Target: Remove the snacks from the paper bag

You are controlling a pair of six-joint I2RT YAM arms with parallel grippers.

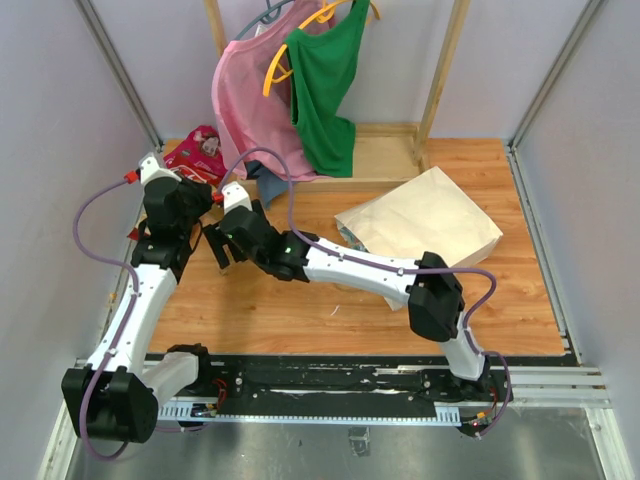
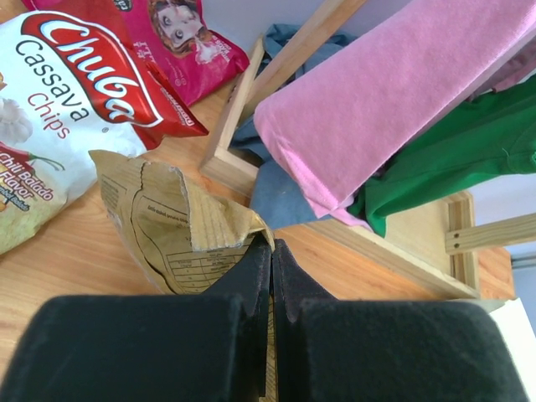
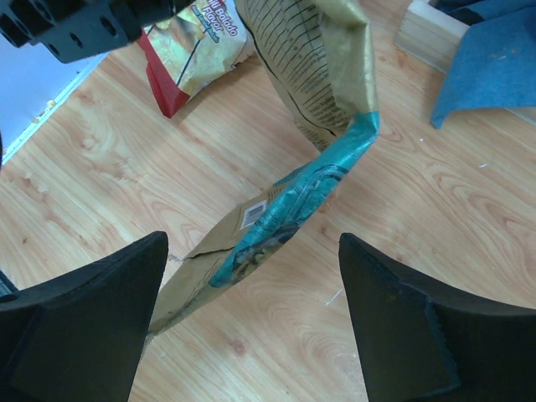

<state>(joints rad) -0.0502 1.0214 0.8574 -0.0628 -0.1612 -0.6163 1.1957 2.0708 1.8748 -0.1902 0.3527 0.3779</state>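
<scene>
Creased gold-and-teal snack packet (image 3: 285, 197), barcode showing, long axis 1 to 7 o'clock in right wrist view, left gripper (image 2: 270, 251) clamped on its edge, right gripper (image 3: 253, 276) fingers apart

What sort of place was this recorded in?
Probably a staged robot test cell: a wooden tabletop boxed in by plain panel walls, robot arms bolted to a metal rail, and a small wooden rack holding a pink garment and green garment.

Pink garment (image 1: 250, 105) and green garment (image 1: 325, 95) hang on wooden rack (image 1: 441, 75).
</scene>
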